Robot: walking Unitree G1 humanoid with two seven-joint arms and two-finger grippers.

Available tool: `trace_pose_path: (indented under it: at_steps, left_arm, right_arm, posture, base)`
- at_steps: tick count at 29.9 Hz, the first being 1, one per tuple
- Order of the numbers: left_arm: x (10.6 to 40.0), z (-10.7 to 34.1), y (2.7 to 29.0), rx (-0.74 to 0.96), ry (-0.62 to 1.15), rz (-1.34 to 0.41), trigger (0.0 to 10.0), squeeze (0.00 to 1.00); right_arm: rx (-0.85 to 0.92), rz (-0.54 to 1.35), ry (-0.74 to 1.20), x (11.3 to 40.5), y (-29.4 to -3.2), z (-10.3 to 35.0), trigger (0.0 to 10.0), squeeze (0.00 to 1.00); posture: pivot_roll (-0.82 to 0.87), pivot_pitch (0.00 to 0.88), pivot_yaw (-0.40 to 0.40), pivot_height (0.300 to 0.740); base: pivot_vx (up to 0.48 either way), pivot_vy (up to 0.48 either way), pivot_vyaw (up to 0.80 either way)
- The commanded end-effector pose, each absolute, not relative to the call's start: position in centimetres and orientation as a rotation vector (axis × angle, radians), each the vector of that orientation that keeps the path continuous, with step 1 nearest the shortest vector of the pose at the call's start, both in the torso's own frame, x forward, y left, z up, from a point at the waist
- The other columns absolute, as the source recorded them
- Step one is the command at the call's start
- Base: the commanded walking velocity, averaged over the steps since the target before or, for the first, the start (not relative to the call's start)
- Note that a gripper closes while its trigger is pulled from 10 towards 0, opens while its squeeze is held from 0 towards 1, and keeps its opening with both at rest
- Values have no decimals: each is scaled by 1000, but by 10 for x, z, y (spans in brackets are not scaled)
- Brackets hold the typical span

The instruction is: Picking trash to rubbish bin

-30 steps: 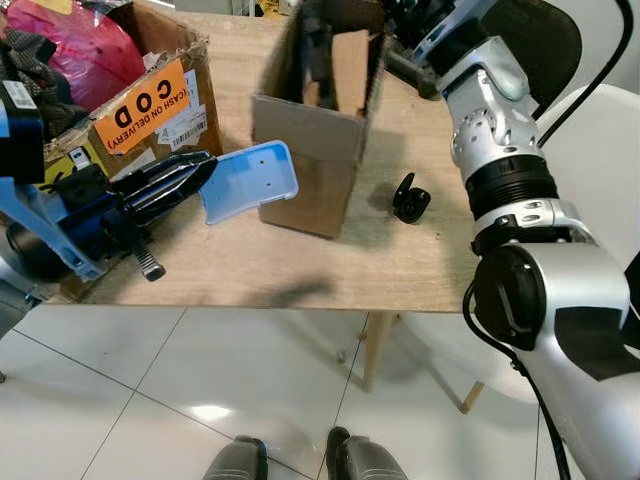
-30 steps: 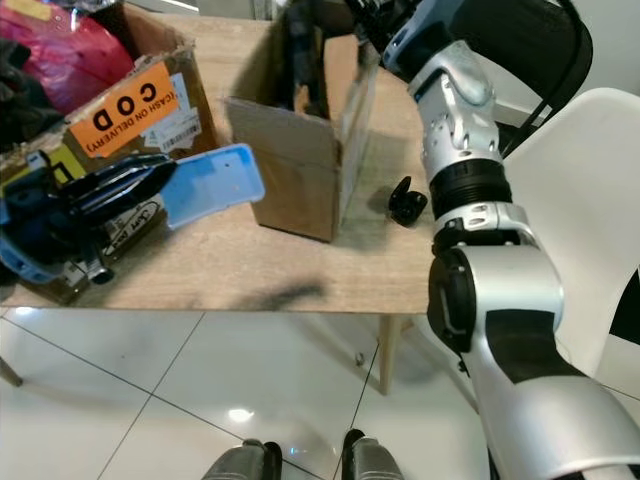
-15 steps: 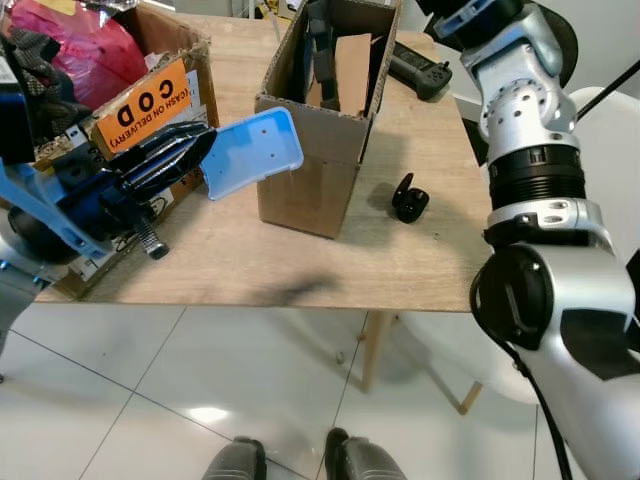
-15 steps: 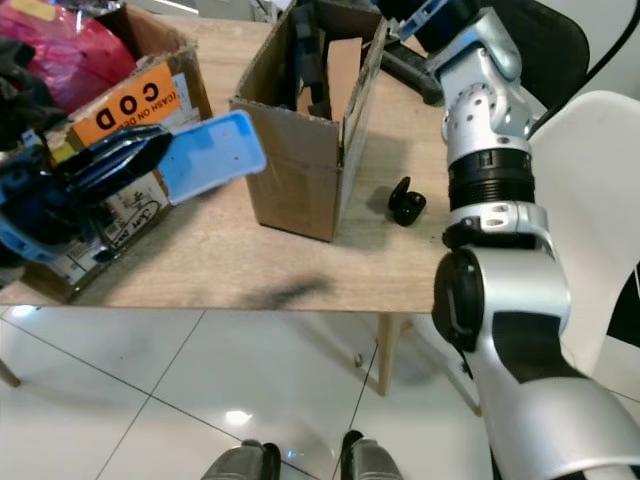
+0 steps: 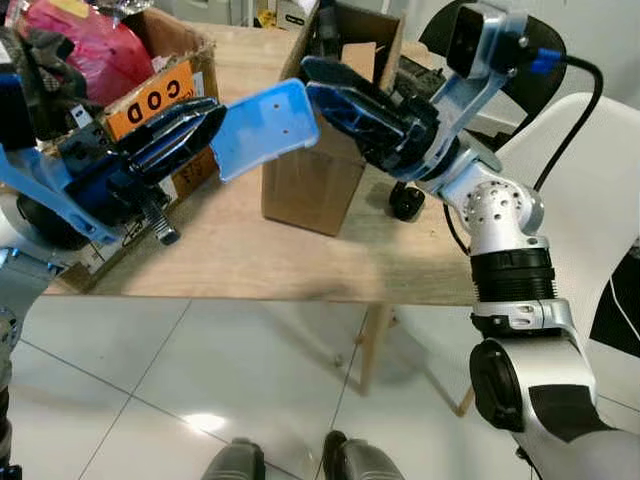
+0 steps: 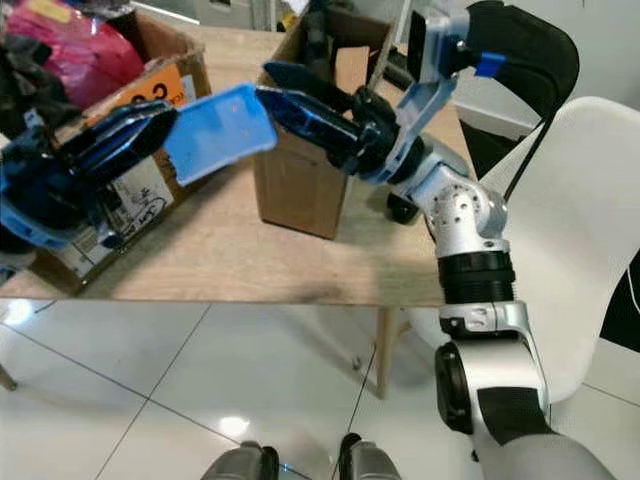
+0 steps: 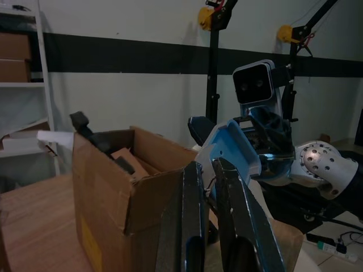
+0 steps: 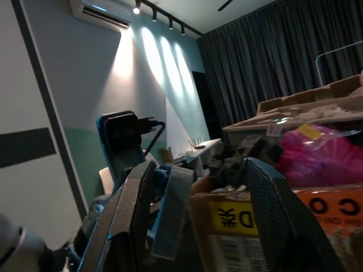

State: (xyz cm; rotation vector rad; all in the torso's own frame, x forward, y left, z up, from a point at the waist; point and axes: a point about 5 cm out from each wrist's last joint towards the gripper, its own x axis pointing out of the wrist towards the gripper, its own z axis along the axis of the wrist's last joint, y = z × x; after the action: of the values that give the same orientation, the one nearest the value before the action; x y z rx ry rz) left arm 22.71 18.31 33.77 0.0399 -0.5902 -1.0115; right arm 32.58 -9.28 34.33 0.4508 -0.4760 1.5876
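Flat light-blue plastic piece [image 5: 265, 126] held in air just beside the open brown cardboard box [image 5: 318, 170] — left gripper [image 5: 195, 125] fingers pinch its near end; right gripper [image 5: 330, 90] fingers spread at its far edge.

A: How many cardboard boxes are on the wooden table [image 5: 250, 255]?

B: Two. One open brown box [image 5: 315, 180] stands in the middle, and one box with an orange COD label [image 5: 150, 95] sits to the robot's left of it.

A: Grippers?

B: Two: the left gripper [image 5: 195, 128] and the right gripper [image 5: 335, 95], both above the table, close by the brown box.

A: Blue plastic pieces?

B: One blue lid [image 5: 265, 128], at the left gripper's tips.

A: Anything else?

B: One small black object [image 5: 405, 200] to the right of the brown box, one pink bag [image 5: 85, 45] in the COD box, and one white chair [image 5: 590, 200] beside the table.
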Motion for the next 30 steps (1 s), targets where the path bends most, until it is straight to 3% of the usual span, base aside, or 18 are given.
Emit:
trace_pose_path:
  at_steps: [1,18,19,20,21,30]
  left_arm:
    - [223,341,177,60,-615,-1050,10000,0]
    - [224,340,168,70,-624,-1069,10000,0]
    - [223,339,167,71,-624,-1071,10000,0]
    - [223,339,166,73,-623,-1073,10000,0]
    - [223,339,165,75,-624,-1080,10000,0]
    - [222,339,161,86,-625,-1106,10000,0]
  right_arm:
    - [453,1585,-468,323,-90,343,10000,0]
    - [391,1493,-267,327,-70,331,10000,0]
    - [389,1487,-257,327,-69,330,4941,0]
    - [384,1476,-247,328,-68,328,3333,0]
    - [382,1466,-238,329,-67,327,0,0]
    - [366,1458,-224,330,-66,327,0,0]
  posture:
    - [67,189,-40,740]
    - [58,181,-53,740]
    - [57,177,-53,740]
    - [58,176,-53,740]
    - [58,176,-53,740]
    - [52,177,-51,740]
  base:
    - [0,0,0]
    - [0,0,0]
    - [0,0,0]
    - [0,0,0]
    - [0,0,0]
    - [0,0,0]
